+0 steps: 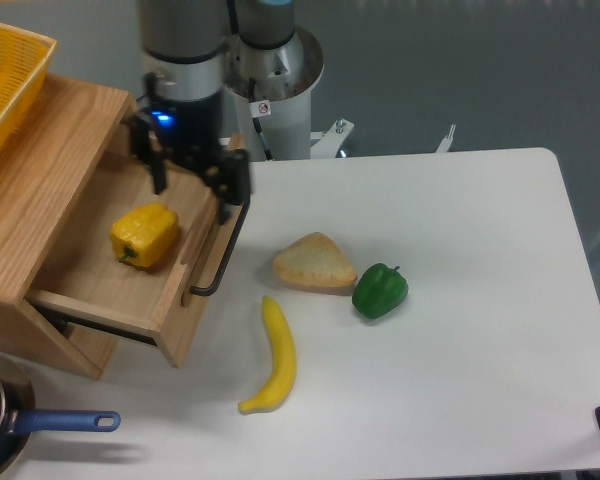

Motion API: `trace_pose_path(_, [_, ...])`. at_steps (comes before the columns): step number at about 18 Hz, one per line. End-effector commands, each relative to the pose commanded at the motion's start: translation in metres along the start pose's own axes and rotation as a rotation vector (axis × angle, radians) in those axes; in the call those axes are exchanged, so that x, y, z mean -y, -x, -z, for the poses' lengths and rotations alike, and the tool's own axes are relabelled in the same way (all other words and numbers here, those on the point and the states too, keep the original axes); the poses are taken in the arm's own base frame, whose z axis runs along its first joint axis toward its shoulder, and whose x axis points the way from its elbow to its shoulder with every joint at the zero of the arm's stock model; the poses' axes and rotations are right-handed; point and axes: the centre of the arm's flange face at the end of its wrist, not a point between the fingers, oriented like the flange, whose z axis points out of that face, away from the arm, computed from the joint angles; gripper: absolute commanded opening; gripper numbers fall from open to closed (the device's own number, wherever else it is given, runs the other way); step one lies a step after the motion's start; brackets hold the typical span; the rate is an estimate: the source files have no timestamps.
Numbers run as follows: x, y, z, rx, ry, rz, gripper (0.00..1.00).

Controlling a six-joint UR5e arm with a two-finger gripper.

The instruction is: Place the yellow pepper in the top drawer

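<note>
Inside top drawer [100, 290]: yellow pepper [143, 235] (claw [192, 188] empty)

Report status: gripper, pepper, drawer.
Gripper open, empty, above drawer front. Yellow pepper lying inside top drawer, which is open. Nothing in the way.

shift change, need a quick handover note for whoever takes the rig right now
Gripper: open, holding nothing, raised over the drawer's right end near the handle, clear of the pepper.
Yellow pepper: lying on the floor of the open top drawer.
Done: pepper placed and released.
Left: nothing for the placement itself; the drawer stands pulled out, so close it if wanted.
Banana, bread and green pepper lie on the table.
</note>
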Motion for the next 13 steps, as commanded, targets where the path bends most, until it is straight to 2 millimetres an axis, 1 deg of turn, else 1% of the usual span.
trace_pose_path(4, [-0.026,0.046,-0.012,0.011,0.031,0.077,1.0])
trace_pose_path(5, [-0.038,0.06,-0.018,0.011,0.045,0.09,1.0])
trace_pose_path(7, [-0.061,0.092,-0.037,-0.005,0.08,0.077,1.0])
trace_pose_path(9, [-0.083,0.113,-0.051,-0.017,0.108,0.049,1.0])
trace_pose_path(11, [-0.108,0.138,-0.07,-0.013,0.179,0.033,1.0])
trace_pose_path(13, [-0.12,0.154,-0.082,-0.001,0.24,-0.017,1.0])
